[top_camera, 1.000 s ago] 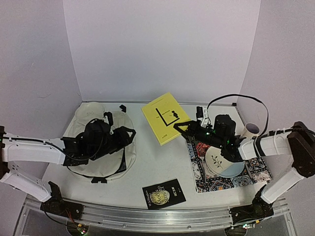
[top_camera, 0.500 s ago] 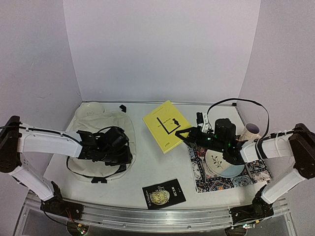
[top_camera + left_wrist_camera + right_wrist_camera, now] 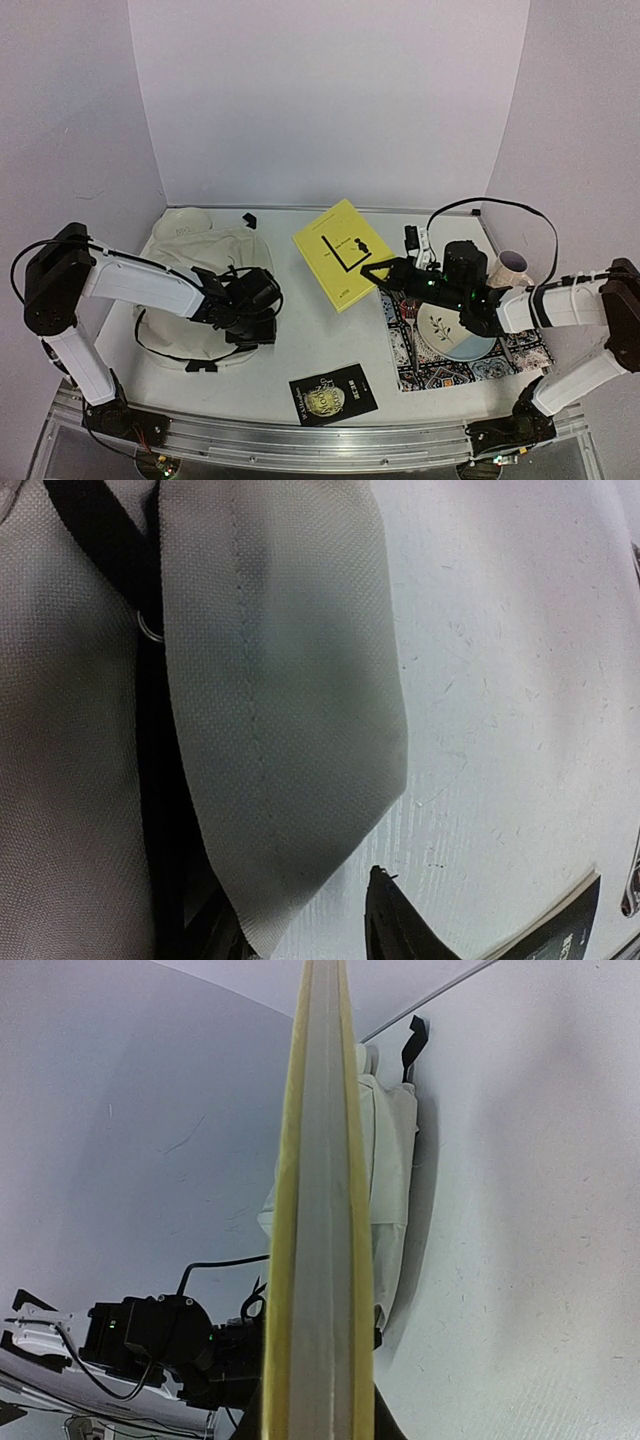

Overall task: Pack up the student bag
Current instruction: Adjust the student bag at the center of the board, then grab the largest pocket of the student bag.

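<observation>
A: Student bag (image 3: 200, 285): where's it found?
B: It's laid flat on the left half of the desk (image 3: 320, 340). Cream fabric is seen, w/ black strap ends at the far & near edges.
A: Left claw (image 3: 256, 328)?
B: It's set low at the bag's near-right edge. In the wrist view a cream flap is seen betw. the two fingertips, which are apart. Whether it's pinched can't be told.
A: Right claw (image 3: 372, 272)?
B: It's clamped on the near-right corner of a yellow book (image 3: 340, 250). The book is held up tilted over mid-desk, apart from the bag.
A: Anything else?
B: A black book (image 3: 332, 393) is laid flat nr the desk's front edge. A patterned mat (image 3: 520, 350) is spread on the right w/ a plate (image 3: 450, 330) on it. A mug (image 3: 510, 265) is seen nr the mat's far-right corner.
</observation>
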You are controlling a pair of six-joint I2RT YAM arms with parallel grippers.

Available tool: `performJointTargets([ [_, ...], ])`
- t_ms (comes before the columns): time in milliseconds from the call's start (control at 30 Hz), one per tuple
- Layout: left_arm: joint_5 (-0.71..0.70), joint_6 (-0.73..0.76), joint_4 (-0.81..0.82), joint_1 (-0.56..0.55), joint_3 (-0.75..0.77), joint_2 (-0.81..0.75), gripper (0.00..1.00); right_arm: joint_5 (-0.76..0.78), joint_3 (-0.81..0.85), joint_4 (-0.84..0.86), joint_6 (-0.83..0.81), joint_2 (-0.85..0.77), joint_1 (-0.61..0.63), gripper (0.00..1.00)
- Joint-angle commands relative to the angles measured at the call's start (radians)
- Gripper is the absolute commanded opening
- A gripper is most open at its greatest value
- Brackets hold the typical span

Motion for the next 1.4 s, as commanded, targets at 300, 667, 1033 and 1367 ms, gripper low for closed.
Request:
performJointTargets([
  [300, 0.124, 0.107, 0.044, 0.005, 0.318, 0.151, 0.0, 0.052, 0.005, 0.055, -0.088, -0.099, 0.003, 0.0],
  [667, 0.208, 0.183, 0.069, 0.048, 0.795, 0.443, 0.03, 0.25, 0.016, -0.221, -0.193, -0.291, 0.003, 0.0],
  [1033, 0.131, 0.366, 0.023, 0.125, 0.817, 0.427, 0.38, 0.328, 0.01, -0.343, -0.22, -0.372, 0.003, 0.0],
  [1367, -0.061, 0.507, -0.099, -0.027, 0.525, 0.156, 0.67, 0.393, 0.023, -0.437, -0.25, -0.38, 0.003, 0.0],
])
